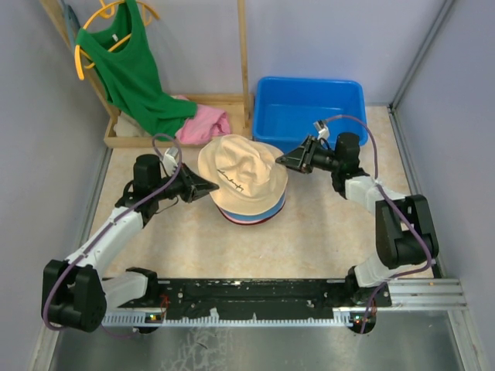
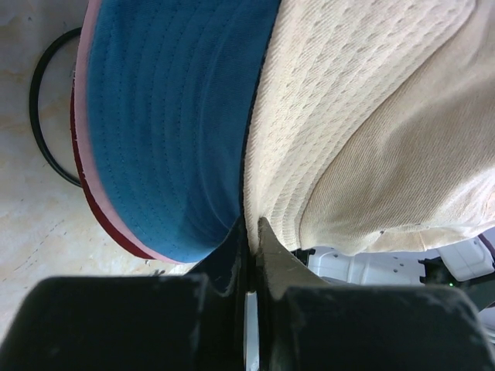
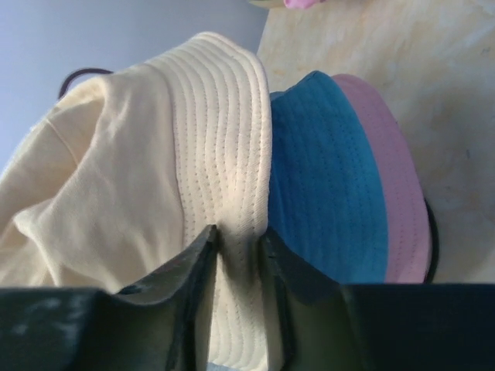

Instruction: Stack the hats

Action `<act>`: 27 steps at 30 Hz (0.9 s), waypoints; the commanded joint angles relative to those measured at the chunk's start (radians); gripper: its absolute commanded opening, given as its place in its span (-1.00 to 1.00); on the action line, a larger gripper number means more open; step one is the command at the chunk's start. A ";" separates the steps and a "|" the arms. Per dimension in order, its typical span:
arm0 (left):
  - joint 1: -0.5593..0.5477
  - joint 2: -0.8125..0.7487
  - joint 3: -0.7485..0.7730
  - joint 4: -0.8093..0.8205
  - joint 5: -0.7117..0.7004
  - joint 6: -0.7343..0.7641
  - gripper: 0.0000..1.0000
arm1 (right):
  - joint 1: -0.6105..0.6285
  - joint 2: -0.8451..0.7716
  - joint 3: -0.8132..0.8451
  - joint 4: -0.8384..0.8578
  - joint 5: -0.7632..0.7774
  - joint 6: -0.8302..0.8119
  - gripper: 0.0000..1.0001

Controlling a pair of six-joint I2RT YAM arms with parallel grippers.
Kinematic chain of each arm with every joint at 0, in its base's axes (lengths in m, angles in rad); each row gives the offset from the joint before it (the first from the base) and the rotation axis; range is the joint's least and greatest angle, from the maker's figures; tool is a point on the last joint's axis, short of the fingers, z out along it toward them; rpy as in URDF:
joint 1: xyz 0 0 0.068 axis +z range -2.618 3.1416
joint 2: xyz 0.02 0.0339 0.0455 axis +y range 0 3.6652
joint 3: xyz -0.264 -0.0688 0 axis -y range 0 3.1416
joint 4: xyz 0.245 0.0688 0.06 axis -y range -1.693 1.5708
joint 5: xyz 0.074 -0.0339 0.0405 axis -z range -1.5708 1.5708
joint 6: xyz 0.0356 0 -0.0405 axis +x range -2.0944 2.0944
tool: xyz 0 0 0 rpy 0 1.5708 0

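1. Top external view: the beige hat (image 1: 242, 174) is held up above a pile in the middle of the tabletop (image 1: 332, 232). It's a bit crumpled, and other brims peek out under its near edge.
2. Same view: the left claw (image 1: 207, 188) comes in from the left and touches the left side of the beige brim. The right claw (image 1: 283, 161) comes in from the right and meets the brim on its far-right side.
3. Right wrist view: the right claw is clamped on the beige brim, with the stitched edge sandwiched between its two fingers (image 3: 189, 286). Right beside that you can see the brim of the blue hat (image 3: 325, 178), and then the pink hat (image 3: 390, 201) under it.
4. Left wrist view: the left claw's fingers are squeezed almost together and the edge of the beige brim runs into the slit between them, so it's gripping that hat too.
5. Also from the left wrist: the blue brim lies directly under the beige one. Below it comes a thin pink rim, then the dark red hat (image 2: 98, 197) at the very bottom, against the tabletop.
6. Top to bottom, the pile goes blue, pink, dark red, with the brims roughly lined up.
7. Background stuff: a blue tub (image 1: 309, 104) sits behind the pile to the right, near the right claw. A green shirt (image 1: 128, 73) hangs on a yellow hanger (image 1: 100, 23) at the back left, on a wooden rack (image 1: 244, 62). A pink cloth (image 1: 203, 124) is bunched at the rack's foot, near the pile's far side.
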 commanded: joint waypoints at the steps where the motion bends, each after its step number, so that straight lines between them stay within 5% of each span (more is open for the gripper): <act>1: 0.007 0.006 0.012 0.043 0.004 -0.001 -1.00 | 0.002 -0.018 0.017 0.036 0.003 0.003 -0.66; 6: 0.013 0.016 -0.015 0.064 0.008 0.001 -1.00 | -0.050 -0.050 -0.021 0.015 0.013 -0.005 -1.00; 27: 0.040 0.211 -0.139 0.244 0.088 0.079 -1.00 | -0.050 0.046 -0.088 -0.128 0.106 -0.172 -1.00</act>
